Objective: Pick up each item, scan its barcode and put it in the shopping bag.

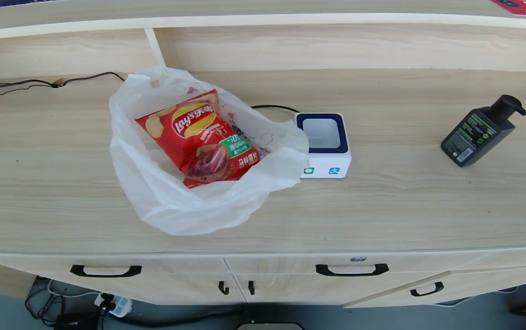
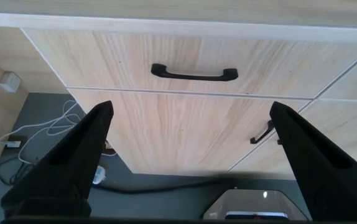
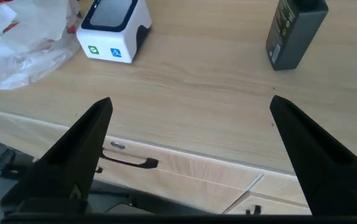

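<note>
The left wrist view shows the left gripper (image 2: pixel 191 109), jaws released and empty, facing a drawer handle (image 2: pixel 194 73) on the cabinet front. The right wrist view shows the right gripper (image 3: pixel 191 102), jaws likewise spread and empty, above the counter (image 3: pixel 197 81) edge.

In the head view, the shopping bag (image 1: pixel 162 206) lies open, touching the left side of the scanner (image 1: pixel 322 144), and contains one red chip packet (image 1: pixel 199 137). The dark pump bottle (image 1: pixel 478 133) stands well apart to the scanner's right.

Wide gap between scanner (image 1: pixel 323 158) and bottle (image 1: pixel 473 135), bag (image 1: pixel 176 211) crowding scanner, perhaps touching, shelf wall (image 1: pixel 336 48) behind.
</note>
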Robot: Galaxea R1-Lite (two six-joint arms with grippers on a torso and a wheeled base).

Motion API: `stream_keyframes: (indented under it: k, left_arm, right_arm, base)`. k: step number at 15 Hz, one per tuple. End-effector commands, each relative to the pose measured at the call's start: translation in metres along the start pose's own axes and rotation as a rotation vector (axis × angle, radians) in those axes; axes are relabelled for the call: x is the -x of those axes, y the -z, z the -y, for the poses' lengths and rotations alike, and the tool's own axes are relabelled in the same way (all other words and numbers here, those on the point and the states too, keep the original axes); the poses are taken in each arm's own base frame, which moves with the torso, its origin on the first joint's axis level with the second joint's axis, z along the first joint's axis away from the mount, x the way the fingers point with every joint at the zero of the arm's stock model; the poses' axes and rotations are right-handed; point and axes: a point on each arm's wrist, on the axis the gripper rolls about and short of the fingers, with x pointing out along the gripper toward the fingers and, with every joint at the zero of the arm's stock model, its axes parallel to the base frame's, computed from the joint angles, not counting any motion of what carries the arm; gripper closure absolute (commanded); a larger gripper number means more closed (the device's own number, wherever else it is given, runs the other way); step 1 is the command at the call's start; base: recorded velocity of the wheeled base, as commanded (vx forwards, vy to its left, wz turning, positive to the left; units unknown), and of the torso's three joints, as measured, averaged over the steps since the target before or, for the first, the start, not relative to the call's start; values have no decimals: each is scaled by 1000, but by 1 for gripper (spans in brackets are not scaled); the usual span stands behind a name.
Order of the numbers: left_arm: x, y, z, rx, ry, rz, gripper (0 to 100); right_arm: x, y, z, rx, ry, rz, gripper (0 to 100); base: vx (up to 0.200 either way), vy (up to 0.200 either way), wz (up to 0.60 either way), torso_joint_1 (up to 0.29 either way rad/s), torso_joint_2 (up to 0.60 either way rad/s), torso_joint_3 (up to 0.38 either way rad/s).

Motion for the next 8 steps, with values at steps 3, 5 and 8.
stream_keyframes:
  k: [3,5,8]
  left_arm:
    - [0,0,0,1,-1,3,0]
    - [0,0,0,1,0,1,0]
    - [0,0,0,1,2,1,0]
  right_arm:
    - [3,24,-1,75,-7,-63,0]
    - [-30,24,-3,20,-10,-98,0]
    - [-119,8,-5,12,22,115,0]
  base:
    - [0,-200,0,1,-1,1]
    - [0,0,0,0,0,0]
    - [0,0,0,0,0,0]
